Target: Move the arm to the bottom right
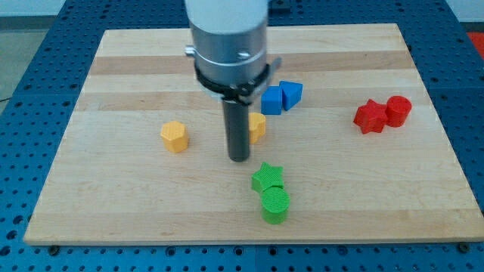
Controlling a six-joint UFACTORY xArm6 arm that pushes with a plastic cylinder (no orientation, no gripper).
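Note:
My rod comes down from the grey arm body at the view's top centre, and my tip (240, 158) rests on the wooden board (363, 196) near its middle. A yellow block (258, 126) sits just right of the rod, partly hidden by it. A second yellow block (174, 137) lies to the left of the tip. A green star (268, 177) lies just below and right of the tip, with a green cylinder (275, 205) touching it below. A blue cube (271, 100) and a blue wedge-like block (291, 94) sit together above right.
A red star-like block (370, 117) and a red cylinder (398, 110) sit together at the view's right. The board lies on a blue perforated table (23, 113) that shows on all sides.

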